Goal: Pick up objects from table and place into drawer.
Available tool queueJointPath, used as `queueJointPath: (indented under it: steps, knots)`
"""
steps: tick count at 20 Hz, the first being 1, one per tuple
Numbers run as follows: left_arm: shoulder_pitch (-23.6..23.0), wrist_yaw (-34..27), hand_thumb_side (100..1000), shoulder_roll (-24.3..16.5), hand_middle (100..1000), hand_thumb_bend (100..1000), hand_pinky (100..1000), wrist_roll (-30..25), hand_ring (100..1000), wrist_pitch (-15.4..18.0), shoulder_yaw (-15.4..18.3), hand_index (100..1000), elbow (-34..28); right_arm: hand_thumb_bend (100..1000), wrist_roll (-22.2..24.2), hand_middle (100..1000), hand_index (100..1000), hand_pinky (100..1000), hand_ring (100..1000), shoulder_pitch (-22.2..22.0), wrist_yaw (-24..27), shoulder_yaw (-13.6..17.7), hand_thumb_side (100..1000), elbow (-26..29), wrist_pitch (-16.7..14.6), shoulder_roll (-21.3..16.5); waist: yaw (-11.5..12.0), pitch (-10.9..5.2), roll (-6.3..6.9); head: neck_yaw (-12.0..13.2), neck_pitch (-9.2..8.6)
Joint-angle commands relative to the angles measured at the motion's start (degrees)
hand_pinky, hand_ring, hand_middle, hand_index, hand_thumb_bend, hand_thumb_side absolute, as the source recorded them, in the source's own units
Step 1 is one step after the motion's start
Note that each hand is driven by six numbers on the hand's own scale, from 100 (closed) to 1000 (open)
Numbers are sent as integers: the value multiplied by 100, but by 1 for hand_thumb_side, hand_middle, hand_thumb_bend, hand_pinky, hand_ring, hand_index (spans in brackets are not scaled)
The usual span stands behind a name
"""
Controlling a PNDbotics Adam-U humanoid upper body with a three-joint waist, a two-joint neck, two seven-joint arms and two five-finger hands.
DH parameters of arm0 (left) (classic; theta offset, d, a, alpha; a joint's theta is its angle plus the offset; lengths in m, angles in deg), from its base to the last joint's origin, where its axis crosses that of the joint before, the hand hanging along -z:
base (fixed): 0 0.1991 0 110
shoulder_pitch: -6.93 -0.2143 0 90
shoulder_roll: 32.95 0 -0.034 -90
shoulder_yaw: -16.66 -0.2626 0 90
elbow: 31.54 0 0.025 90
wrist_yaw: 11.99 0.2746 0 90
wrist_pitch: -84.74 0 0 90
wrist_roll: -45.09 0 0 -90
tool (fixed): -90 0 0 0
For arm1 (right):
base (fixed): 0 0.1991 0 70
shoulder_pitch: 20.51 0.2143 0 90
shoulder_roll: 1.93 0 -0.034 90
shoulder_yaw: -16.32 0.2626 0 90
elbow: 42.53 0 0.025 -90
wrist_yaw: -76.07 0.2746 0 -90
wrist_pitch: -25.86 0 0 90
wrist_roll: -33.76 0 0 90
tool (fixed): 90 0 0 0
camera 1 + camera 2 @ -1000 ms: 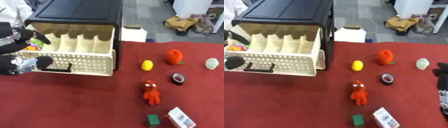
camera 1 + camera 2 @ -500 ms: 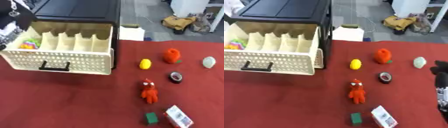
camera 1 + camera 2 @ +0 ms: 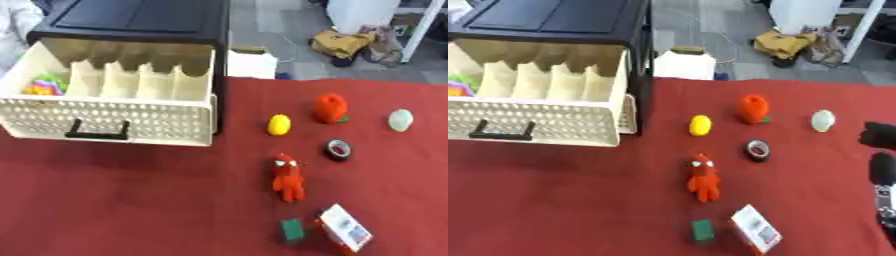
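Drawer [image 3: 114, 117] open; right hand [image 3: 880, 150] idle, table's right edge

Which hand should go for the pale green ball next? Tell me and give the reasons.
The right hand. It shows at the right edge of the right eye view, close beside the pale green ball. The left hand is in neither view, and the drawer sits on that side.

The right robot hand [image 3: 880, 165] is cut off by the right edge, its fingers unreadable. The colourful things [image 3: 42, 85] in the drawer [image 3: 114, 120] blur together. The small box [image 3: 755, 229] has an illegible label.
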Motion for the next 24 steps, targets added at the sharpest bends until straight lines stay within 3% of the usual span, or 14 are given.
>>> queueJointPath:
  steps: [1,9,10,11,18,24]
  knots:
    - [-10,-34,1000,167,100,247,100,263,100,92,115,711,-68,500,-202,544,745,639,671,-157,-440,-84,1000,83,125,-525,-23,-146,-2,-18,67]
    - [-207,-379,1000,744,100,205,100,354,100,438,18,771,-68,603,-329,607,791,678,713,-904,-1530,-454,1000,83,569,-1457,-173,-245,-69,-26,133]
    - [-228,-421,1000,794,100,202,100,350,100,436,14,774,-68,652,-309,612,795,684,718,-973,-1620,-491,1000,83,624,-1541,-190,-251,-73,-29,131]
    - [-253,-464,1000,836,100,197,100,350,100,429,5,776,-68,618,-279,619,799,687,721,-1039,-1705,-528,1000,83,673,-1628,-206,-257,-76,-30,130]
    - [-376,-475,1000,1174,100,173,100,380,100,434,-43,811,-68,621,17,660,812,713,742,-1484,-2132,-722,1000,83,949,-2290,-260,-287,-96,-42,144]
    - [-451,-432,1000,1403,100,142,142,359,100,531,-52,837,-68,633,234,657,824,725,753,-1630,-2146,-826,990,83,1153,-2664,-284,-292,-110,-72,165]
